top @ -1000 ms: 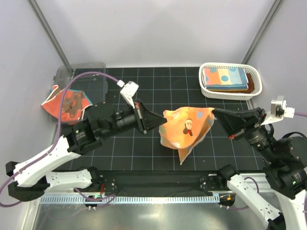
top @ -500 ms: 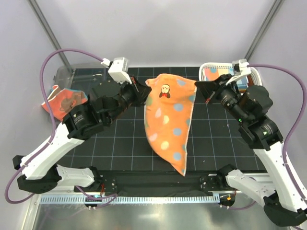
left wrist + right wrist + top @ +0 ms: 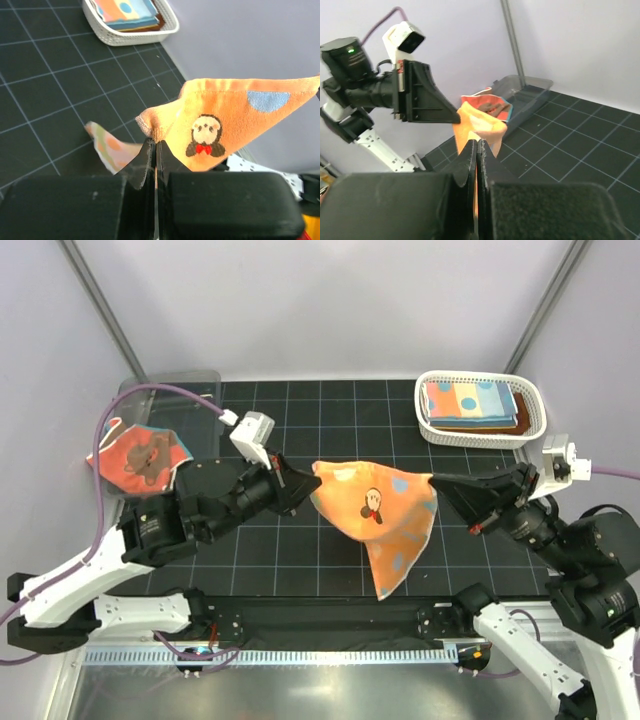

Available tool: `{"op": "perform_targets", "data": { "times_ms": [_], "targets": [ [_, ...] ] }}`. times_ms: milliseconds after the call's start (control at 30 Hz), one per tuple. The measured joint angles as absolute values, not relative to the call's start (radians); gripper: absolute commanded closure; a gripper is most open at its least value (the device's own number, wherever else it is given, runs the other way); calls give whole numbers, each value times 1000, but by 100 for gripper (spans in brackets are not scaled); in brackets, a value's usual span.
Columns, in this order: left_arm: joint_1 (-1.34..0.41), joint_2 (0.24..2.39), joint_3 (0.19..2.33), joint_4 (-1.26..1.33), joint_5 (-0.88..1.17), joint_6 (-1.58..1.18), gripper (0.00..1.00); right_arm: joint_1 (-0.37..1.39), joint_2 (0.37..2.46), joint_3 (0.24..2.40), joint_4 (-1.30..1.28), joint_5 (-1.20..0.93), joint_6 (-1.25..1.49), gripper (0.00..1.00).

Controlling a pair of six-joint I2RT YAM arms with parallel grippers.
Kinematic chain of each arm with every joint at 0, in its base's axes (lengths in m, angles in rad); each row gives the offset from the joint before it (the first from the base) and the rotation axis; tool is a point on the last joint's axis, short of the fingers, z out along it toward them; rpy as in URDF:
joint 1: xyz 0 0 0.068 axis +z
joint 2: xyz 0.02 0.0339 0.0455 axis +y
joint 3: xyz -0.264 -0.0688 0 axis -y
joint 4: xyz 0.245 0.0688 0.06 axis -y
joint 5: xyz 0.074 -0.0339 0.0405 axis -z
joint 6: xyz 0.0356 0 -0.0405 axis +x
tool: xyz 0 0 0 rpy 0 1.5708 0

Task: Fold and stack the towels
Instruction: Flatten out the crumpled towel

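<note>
We are counting two tools: left tool [image 3: 307,473], right tool [image 3: 438,480]. We are seeing one basket [image 3: 480,438], one bin [image 3: 152,390], one orange towel [image 3: 385,515], one coral-red towel [image 3: 140,456], one folded stack [image 3: 470,400].

Centre: held towel [image 3: 375,508] hangs above the surface [image 3: 300,555], strung between the two arms.
- Left tool [image 3: 310,473] is at its left corner and right tool [image 3: 438,480] at its right corner, both well off the surface.
- The towel's loose end trails down toward the near edge, between the two arm bases.

Far right: basket [image 3: 482,438] sits on the surface, behind the right tool and well apart from the held towel. A stack of folded towels [image 3: 470,400] lies inside it.

Far left: bin [image 3: 175,385] sits in the back corner, behind the left arm. Another towel [image 3: 140,458] lies at the bin's near end, left of the left arm. Cannot tell whether it is inside or over the rim.
</note>
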State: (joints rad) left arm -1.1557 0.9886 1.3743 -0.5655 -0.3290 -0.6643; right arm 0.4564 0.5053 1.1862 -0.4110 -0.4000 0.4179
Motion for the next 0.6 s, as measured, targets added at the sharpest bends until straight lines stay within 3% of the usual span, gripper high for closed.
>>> {"op": "perform_targets", "data": {
  "times_ms": [200, 433, 600],
  "targets": [
    [-1129, 1136, 1525, -617, -500, -616, 100, 457, 677, 1216, -360, -256, 372, 99],
    [-719, 1326, 1657, -601, -431, -578, 100, 434, 1125, 1377, -243, -147, 245, 99],
    [-533, 1522, 1738, -475, -291, -535, 100, 303, 1423, 1457, -131, -193, 234, 99]
  ]
}}
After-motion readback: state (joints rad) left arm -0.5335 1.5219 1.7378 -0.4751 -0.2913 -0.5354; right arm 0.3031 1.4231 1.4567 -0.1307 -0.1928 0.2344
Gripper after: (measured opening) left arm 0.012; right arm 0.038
